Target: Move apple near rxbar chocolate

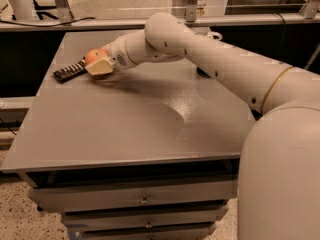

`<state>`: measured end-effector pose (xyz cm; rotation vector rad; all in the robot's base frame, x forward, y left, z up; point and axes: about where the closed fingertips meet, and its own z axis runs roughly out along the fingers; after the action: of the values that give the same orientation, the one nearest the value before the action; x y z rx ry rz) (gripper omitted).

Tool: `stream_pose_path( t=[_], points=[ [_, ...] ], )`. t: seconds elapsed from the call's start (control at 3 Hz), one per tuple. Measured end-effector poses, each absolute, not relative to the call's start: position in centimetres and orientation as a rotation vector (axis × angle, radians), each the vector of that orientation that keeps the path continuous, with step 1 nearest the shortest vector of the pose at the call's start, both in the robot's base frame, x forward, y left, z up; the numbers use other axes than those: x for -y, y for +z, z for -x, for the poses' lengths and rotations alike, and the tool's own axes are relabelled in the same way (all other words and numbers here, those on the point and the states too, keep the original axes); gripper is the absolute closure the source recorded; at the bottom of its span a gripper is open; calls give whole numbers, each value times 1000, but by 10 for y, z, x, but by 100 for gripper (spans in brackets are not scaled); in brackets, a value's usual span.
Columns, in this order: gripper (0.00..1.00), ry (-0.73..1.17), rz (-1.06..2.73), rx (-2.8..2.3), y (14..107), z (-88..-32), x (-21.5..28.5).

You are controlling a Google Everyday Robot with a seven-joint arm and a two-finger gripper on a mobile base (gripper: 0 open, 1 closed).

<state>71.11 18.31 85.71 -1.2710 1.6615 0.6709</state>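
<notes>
Well, my claw [97,63] was out at the far left of the tabletop [140,134], open around the apple [95,55]. The apple sat loose between my open fingers just beside the right end of the rxbar chocolate [69,72]. The bar lay flat and angled close to the tabletop's left edge.

By my judgement the apple was already near enough, so what was left was drawing my open claw away cleanly. I reckoned the thing to do was back the open claw off slowly so that a round fruit would not roll. The bar lay so close to the edge that any sideways push from me could have sent it off. The safe way out was therefore up and back along my own arm, not leftward.

Several things I could not settle. My near finger covered the apple's underside, so I could not tell whether it rested on the tabletop or hung just above it. My far finger was behind the apple. The bar's right end ran in under my claw, and whether they touched was unclear. A dark object [202,74] was mostly hidden behind my forearm, and I could not name it.
</notes>
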Motion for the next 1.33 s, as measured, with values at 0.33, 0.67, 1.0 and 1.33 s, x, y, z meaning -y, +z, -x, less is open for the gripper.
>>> stream_pose_path(
  t=[0.33,0.67,1.0,1.33],
  points=[
    [0,674,1268,-1664,855,-711,-181],
    [0,688,1248,-1662,857,-710,-175],
    [0,711,1218,-1638,866,-700,-156],
    [0,762,1194,-1588,877,-684,-123]
  ],
)
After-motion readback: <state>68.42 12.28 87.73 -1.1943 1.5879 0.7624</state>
